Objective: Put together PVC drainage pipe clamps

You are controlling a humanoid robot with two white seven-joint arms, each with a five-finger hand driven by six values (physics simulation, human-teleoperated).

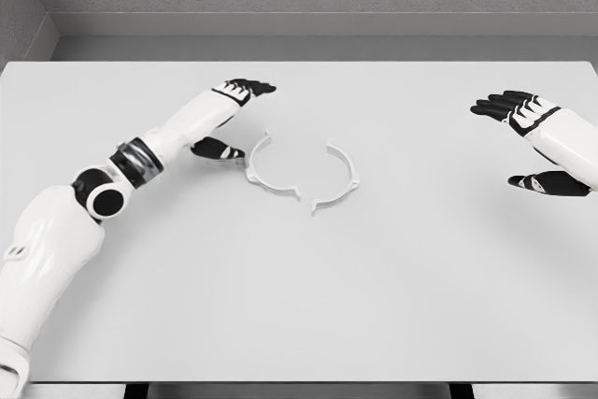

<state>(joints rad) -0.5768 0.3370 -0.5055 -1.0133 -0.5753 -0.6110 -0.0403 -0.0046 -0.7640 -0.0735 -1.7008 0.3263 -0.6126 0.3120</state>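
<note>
Two white half-ring clamp pieces lie on the white table (pixel 299 306) near its middle. The left clamp half (pixel 263 175) curves from upper left down to the centre. The right clamp half (pixel 342 179) mirrors it, and their lower ends nearly meet while a gap stays at the top. My left hand (pixel 234 119) hovers just left of the left half, fingers spread and thumb (pixel 217 149) close to its edge, holding nothing. My right hand (pixel 528 142) is far to the right, open and empty.
Grey walls and floor lie beyond the table's far edge (pixel 299 63). The left forearm (pixel 140 161) stretches diagonally across the table's left part.
</note>
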